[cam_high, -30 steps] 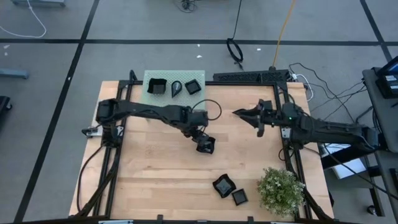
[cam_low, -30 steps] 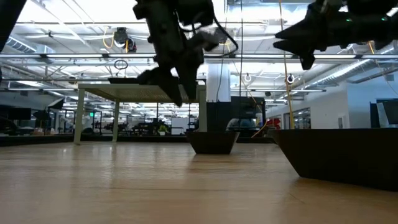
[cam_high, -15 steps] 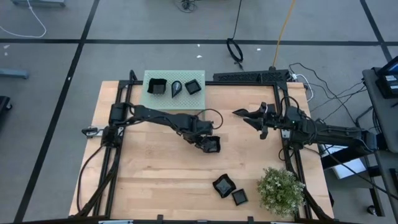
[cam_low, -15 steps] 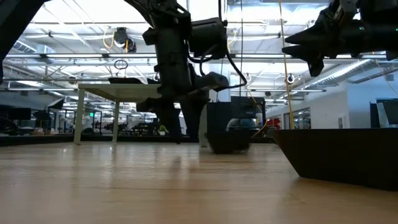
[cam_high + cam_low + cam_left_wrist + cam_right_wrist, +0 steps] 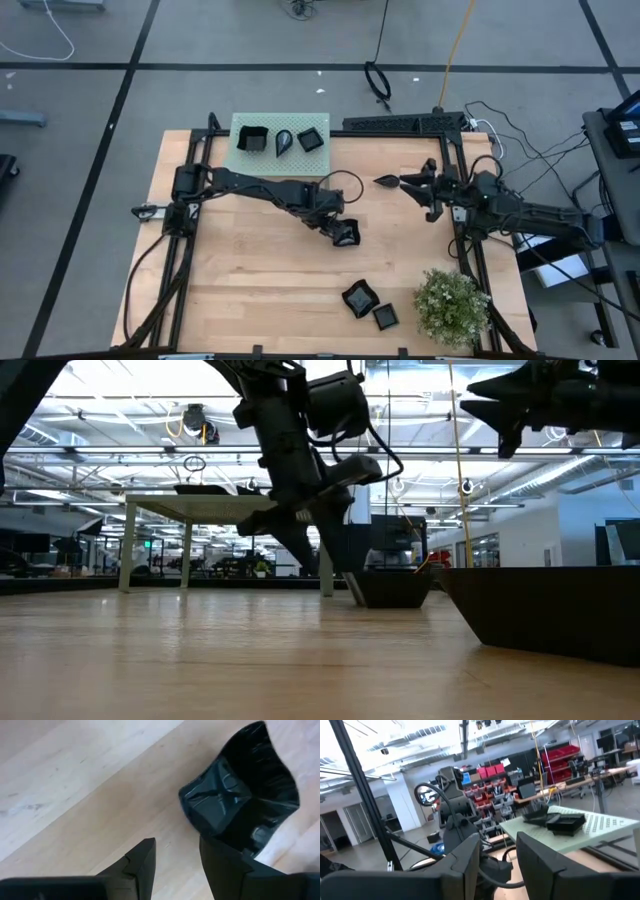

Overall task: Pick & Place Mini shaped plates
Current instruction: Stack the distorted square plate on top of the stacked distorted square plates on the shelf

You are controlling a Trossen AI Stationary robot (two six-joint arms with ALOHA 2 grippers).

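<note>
A glossy black mini plate with a wavy rim (image 5: 347,234) (image 5: 240,795) (image 5: 392,588) rests on its base on the wood table, near the middle. My left gripper (image 5: 335,226) (image 5: 177,860) stands open just above the table, pointing steeply down, with only bare wood in its gap and the plate beside one finger. Three more mini plates (image 5: 282,140) sit on the green platform (image 5: 240,155) at the far edge. My right gripper (image 5: 398,183) (image 5: 497,855) hangs open high over the right half, pointing toward the left, with nothing in it. My left gripper meets the wavy plate only with the outer side of one finger (image 5: 220,865), at the plate's rim (image 5: 202,831) on the side toward the table's left. The fingers slant down from the left. The plate stays on the table, outside the gap.
Two more black plates (image 5: 358,297) (image 5: 385,316) lie near the front edge beside a potted plant (image 5: 452,305). One of them fills the low view's right side (image 5: 545,610). Bare wood lies left of and in front of the left gripper.
My left gripper has come down toward the table and moved toward the right edge. The wavy plate has slid a short way toward the right edge, staying on the table. My right gripper has tipped upward and drawn back a little toward the right edge.
</note>
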